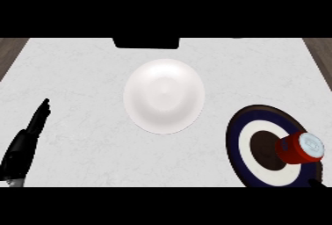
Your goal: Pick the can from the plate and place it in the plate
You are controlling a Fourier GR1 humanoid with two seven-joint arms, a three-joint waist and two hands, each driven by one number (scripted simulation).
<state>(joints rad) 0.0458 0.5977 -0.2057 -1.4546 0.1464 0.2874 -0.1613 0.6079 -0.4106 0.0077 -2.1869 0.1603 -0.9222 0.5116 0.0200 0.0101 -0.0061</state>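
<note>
A red can point(300, 147) with a pale top stands on a dark blue plate point(250, 121) that has a white ring and a dark centre, at the lower right of the counter. A plain white plate point(164, 96) lies in the middle of the counter, with nothing on it. My left hand point(24, 143) rests at the lower left, fingers straight and pointing up, away from both plates. Only a dark tip of my right hand point(317, 184) shows at the lower right edge, just below the can.
A black object point(146, 42) sits at the counter's far edge, behind the white plate. The counter point(77, 79) is pale grey marble with wooden floor showing at both far corners.
</note>
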